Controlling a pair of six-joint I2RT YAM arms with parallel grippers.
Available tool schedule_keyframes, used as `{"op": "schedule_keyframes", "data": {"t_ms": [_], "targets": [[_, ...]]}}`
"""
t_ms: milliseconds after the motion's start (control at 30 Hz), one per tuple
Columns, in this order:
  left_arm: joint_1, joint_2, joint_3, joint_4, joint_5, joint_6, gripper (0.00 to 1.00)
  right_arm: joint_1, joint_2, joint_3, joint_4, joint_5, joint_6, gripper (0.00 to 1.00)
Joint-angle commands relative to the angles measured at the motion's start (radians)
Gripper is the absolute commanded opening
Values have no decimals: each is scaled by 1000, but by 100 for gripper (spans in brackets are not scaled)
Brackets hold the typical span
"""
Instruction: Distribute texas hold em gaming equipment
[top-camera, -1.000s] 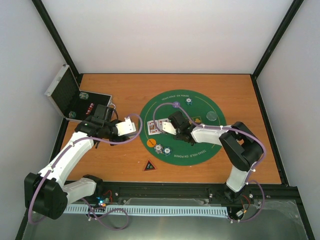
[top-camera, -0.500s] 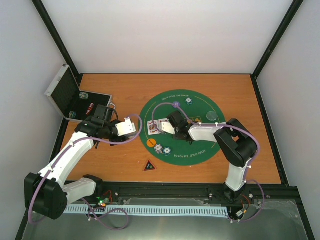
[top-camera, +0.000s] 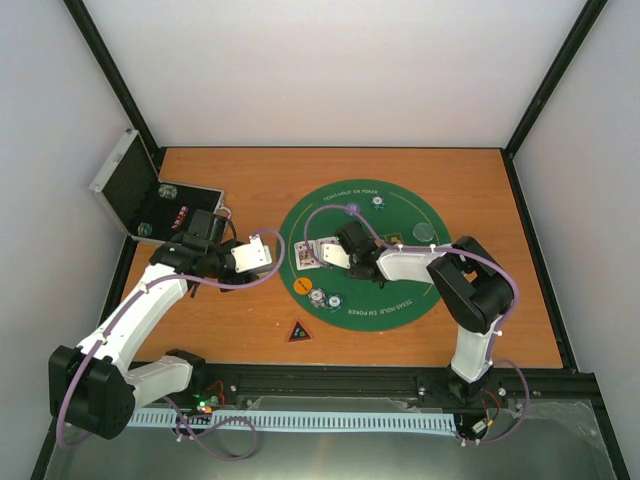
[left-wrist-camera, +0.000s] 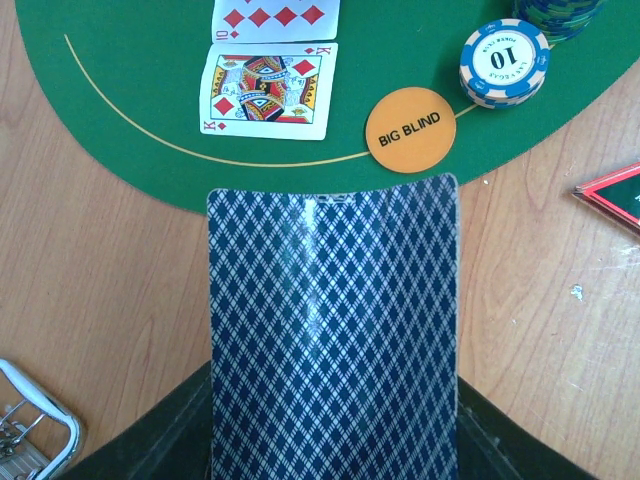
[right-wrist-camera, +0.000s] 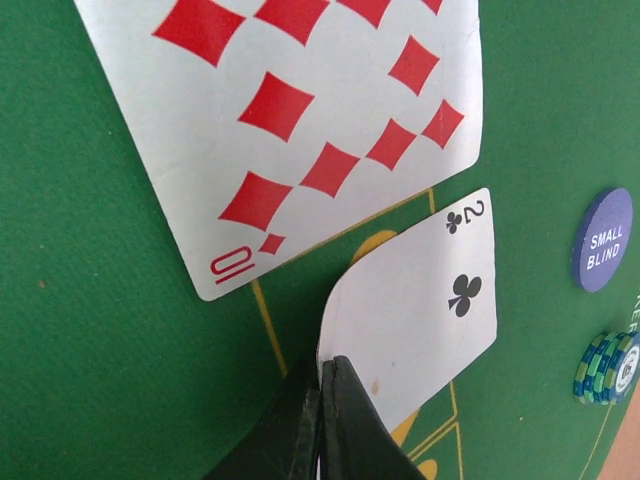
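held card (left-wrist-camera: 333, 330): dark blue and white diamond lattice
ten of diamonds (right-wrist-camera: 290, 120): white, red pips
two of clubs (right-wrist-camera: 420, 310): white, black pips
big blind disc (left-wrist-camera: 410, 131): orange, black lettering
mat (left-wrist-camera: 120, 60): green, yellow line

A wooden counter (top-camera: 520, 300) carries a round green mat (top-camera: 400, 205) near its middle. At the far left corner a silver case (top-camera: 120, 172) lies open, black-lined, its lid tilted up past the counter's edge. White walls (top-camera: 330, 70) enclose it.
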Motion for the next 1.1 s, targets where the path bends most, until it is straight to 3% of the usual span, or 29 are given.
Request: {"op": "schedule_keyframes", "data": {"t_ms": [0, 1067], "targets": [[1, -10, 8, 19, 6, 9, 48, -1, 0, -6, -6, -38, 3, 3], [1, -9, 13, 13, 6, 12, 48, 16, -28, -30, -39, -39, 26, 3]]}}
